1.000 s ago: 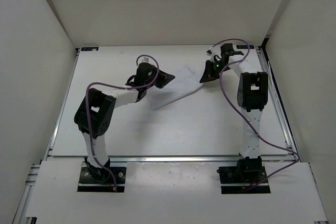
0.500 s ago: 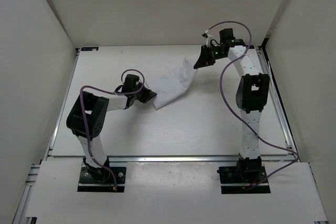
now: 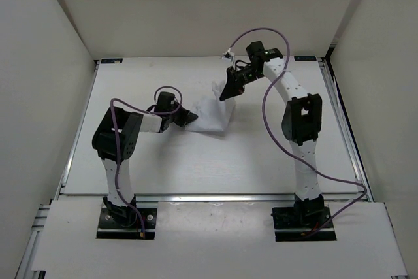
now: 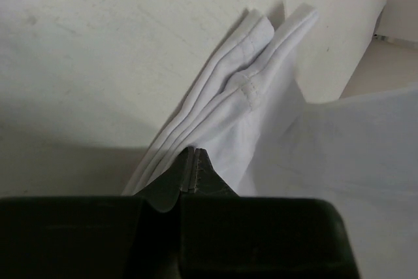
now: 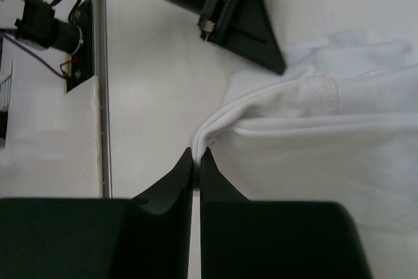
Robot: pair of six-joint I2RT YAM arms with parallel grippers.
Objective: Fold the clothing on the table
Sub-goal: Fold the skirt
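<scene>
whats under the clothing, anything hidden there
Only the white table shows around the clothing. The left claw and right claw each pinch an edge of it. The patch directly under the bunched fabric is covered, so it cannot be checked.

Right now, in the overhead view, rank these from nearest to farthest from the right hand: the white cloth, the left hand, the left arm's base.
1. The cloth: mid-table, pinched in the right hand itself.
2. The left hand: to the left, gripping the cloth's other edge.
3. The left arm's base: far down at the near left edge.
</scene>
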